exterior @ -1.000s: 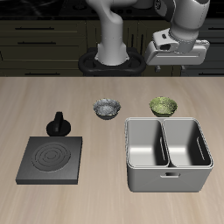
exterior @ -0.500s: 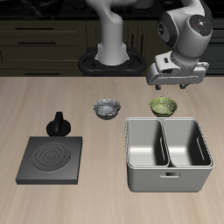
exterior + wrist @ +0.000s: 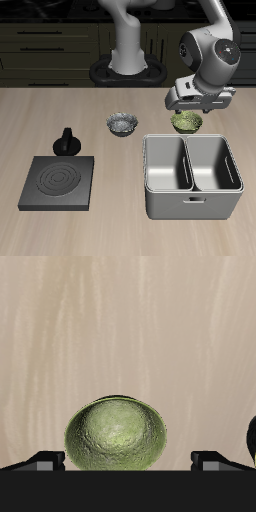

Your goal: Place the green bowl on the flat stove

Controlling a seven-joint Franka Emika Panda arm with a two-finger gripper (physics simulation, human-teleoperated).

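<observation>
Hand [image 3: 196,108] hangs above the green bowl [image 3: 186,122], fingers spread wide with nothing between them. In the wrist view the two fingertips [image 3: 45,459] sit well apart, with the bowl [image 3: 115,435] lying between them; whether they touch the rim cannot be told.

Green bowl: upright on the counter [image 3: 60,110], just behind the back rim of the metal basin [image 3: 192,176], near it but apart. Counter behind the bowl is bare up to the back edge.

Grey-white bowl [image 3: 122,123]: beside the green bowl, apart from it, with open wood between the two.

Flat stove [image 3: 60,182]: toward the front of the counter, well apart from the green bowl, across from the basin. A bare strip of counter runs between the stove's edge and the basin wall. Ring marks on top, nothing resting on it. Black knob [image 3: 67,141] stands at its back edge.

Counts: bowls 2 (one green, one grey-white); basin 1, with 2 compartments; stove 1; knob 1; hand 1.
</observation>
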